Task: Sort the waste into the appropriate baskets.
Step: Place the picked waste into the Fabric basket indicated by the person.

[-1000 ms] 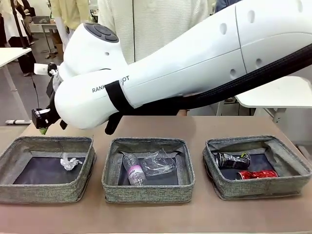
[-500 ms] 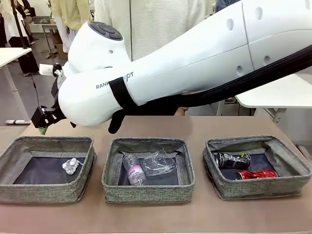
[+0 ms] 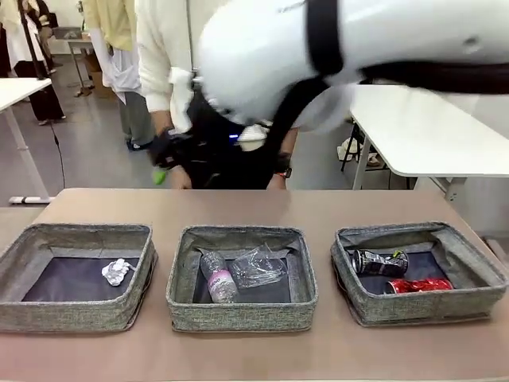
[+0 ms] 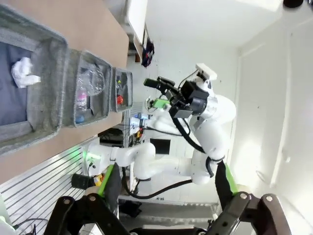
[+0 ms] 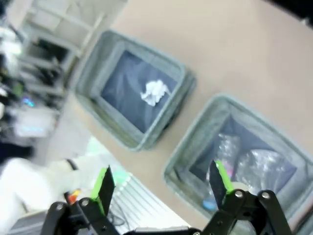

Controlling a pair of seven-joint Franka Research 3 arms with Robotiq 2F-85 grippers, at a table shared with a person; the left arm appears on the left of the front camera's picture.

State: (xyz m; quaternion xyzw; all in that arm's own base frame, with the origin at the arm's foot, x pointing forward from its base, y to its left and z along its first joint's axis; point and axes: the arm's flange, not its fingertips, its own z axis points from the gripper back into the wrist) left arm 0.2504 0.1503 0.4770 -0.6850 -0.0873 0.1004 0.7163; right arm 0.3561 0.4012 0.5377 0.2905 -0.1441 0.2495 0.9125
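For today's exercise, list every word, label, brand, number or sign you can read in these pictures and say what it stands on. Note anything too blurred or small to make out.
None can be read.
Pink label on the clear plastic bottle: print too small.
Crushed dark can: light markings, illegible.
Red soda can: white markings, illegible.
Right arm, above the baskets: motion-blurred, no lettering legible.

Paper wad [image 3: 118, 271] in left basket [image 3: 75, 239] — bottle [image 3: 218, 277], cup [image 3: 258, 266] middle — cans [image 3: 396, 272] right.
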